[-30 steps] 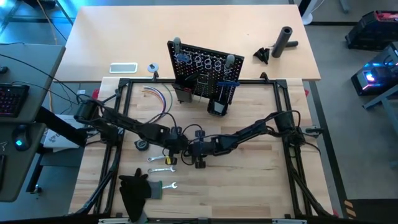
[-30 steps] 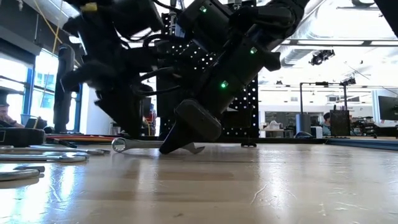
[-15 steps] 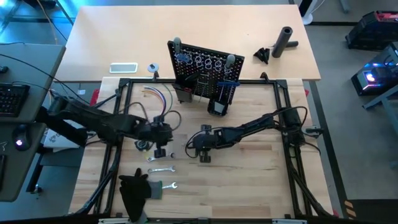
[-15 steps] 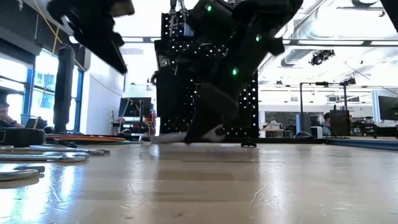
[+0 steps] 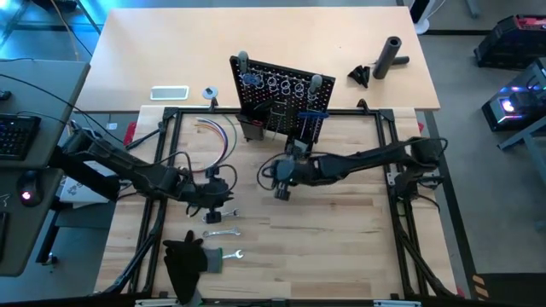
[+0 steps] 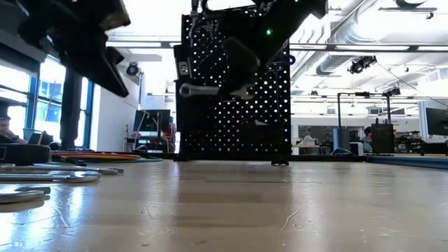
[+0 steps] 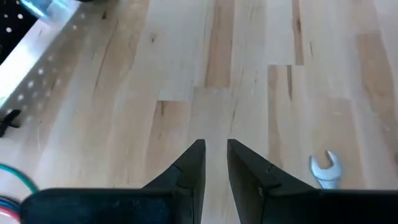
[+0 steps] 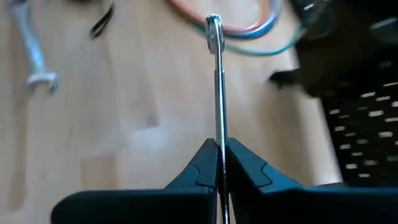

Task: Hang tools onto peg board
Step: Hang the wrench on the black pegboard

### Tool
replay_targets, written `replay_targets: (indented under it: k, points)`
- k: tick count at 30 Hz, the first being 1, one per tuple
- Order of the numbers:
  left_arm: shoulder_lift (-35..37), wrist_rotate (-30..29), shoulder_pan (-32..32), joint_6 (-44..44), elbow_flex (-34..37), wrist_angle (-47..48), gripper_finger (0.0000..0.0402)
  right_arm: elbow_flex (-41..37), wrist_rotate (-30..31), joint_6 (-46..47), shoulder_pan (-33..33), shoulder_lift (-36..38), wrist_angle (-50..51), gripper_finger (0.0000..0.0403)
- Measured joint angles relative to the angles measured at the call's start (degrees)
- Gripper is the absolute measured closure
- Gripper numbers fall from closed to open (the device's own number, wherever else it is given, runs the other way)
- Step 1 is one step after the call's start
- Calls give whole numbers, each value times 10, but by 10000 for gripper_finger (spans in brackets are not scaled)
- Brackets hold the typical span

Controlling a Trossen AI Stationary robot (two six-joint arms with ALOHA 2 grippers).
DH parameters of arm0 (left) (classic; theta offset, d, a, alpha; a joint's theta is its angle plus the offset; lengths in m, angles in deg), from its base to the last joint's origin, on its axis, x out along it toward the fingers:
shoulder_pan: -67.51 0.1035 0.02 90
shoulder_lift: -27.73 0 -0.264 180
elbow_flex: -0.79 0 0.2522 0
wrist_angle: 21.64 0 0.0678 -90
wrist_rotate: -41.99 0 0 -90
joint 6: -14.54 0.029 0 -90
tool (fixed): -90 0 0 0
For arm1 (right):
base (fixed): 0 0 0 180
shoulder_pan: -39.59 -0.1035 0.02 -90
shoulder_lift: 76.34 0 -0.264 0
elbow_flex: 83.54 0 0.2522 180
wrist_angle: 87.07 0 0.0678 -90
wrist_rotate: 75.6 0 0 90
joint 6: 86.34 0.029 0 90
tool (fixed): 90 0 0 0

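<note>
My right gripper (image 5: 271, 177) hangs in front of the black peg board (image 5: 281, 98), shut on a silver wrench (image 6: 203, 89). The wrench's ring end (image 8: 214, 26) sticks out ahead of the fingers. My left gripper (image 7: 215, 155) hovers over the left half of the table, its fingers slightly apart and holding nothing. It also shows from above, as my left gripper (image 5: 222, 198). Three more silver wrenches (image 5: 220, 232) lie flat on the wood near it, and the jaw end of one wrench (image 7: 326, 169) shows beside its fingers. My right gripper pinches the wrench's shank (image 8: 219, 146) between its two fingers, away from the ring end. The wrench stands on edge in the hold. The fingers come from the table's right, slanting down, and the wrench runs on ahead along them. It hangs about level, clear of the table, before the peg board (image 6: 231, 119).
A bundle of coloured wires (image 5: 217, 136) lies left of the peg board. A black cloth (image 5: 183, 260) lies at the near left. A black cylinder (image 5: 391, 55) stands on the far table. Black frame rails (image 5: 171, 115) border the wooden top.
My right gripper has risen and gone toward the peg board with the wrench, which lay on the table and now hangs clear and level. My left gripper has drawn back toward the table's left edge and risen, away from where the two grippers met.
</note>
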Motion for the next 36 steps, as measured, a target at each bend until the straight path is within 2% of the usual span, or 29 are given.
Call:
replay_targets:
  k: [10,21,29,36]
  points:
    - [0,-19,-10,5,108,-189,342,1,24,21,30,17,-31,396]
    - [0,-27,-10,16,169,-313,342,1,27,33,46,18,-27,396]
    - [0,-31,-10,50,200,-408,342,0,12,78,54,36,87,396]
    - [0,-34,-10,78,203,-411,342,0,21,105,31,83,149,396]
